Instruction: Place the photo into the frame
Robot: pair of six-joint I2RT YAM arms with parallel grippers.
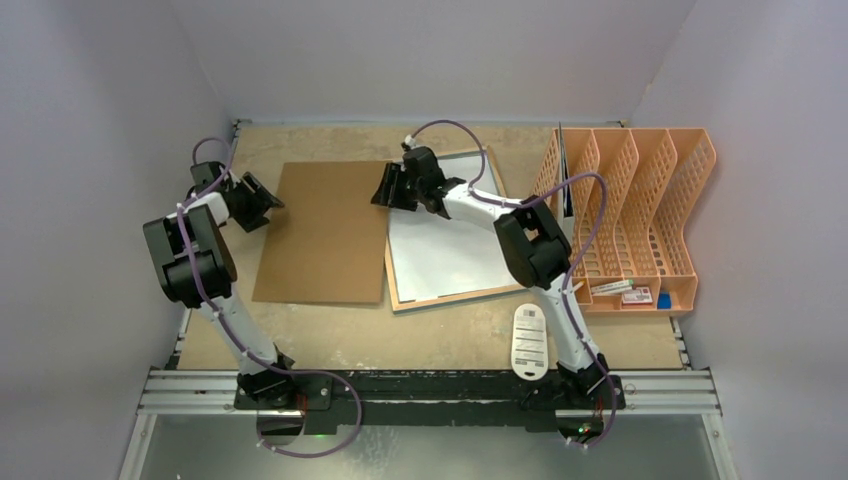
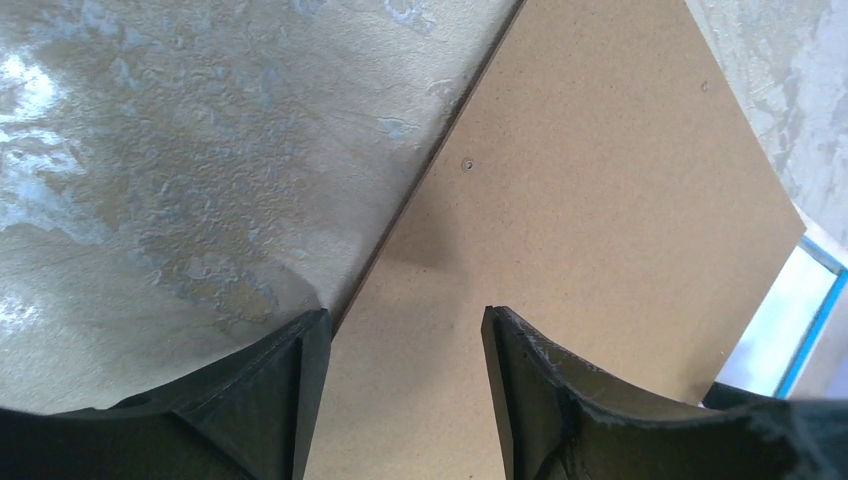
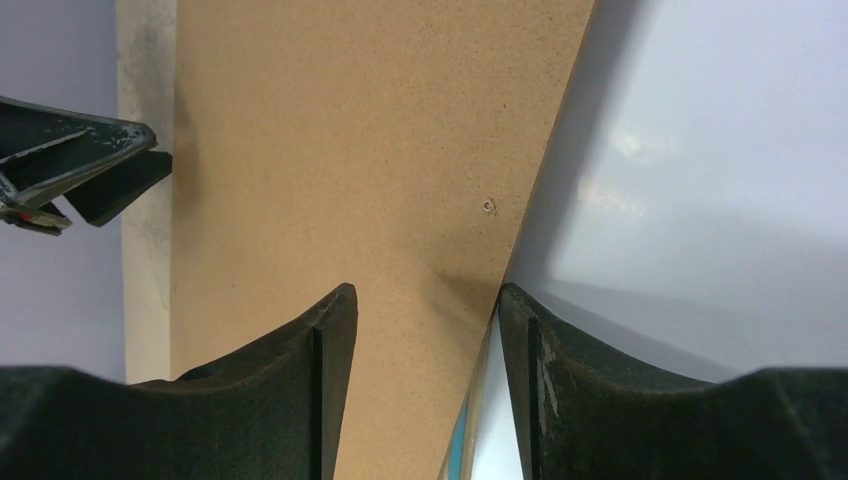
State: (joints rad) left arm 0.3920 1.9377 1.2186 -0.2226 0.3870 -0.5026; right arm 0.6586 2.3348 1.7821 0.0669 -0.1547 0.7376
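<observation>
At board (image 1: 320,230) edges | left pincer (image 2: 405,330) spread; right pincer (image 3: 425,300) spread | photo (image 1: 450,255) on frame (image 1: 393,285), print side hidden

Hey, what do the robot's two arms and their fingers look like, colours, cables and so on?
The left arm and right arm are both white links between bulky black joint housings, with a thin lilac cable looping along each. Each ends in two black fingers, wedge-shaped and tapering to blunt tips.
</observation>
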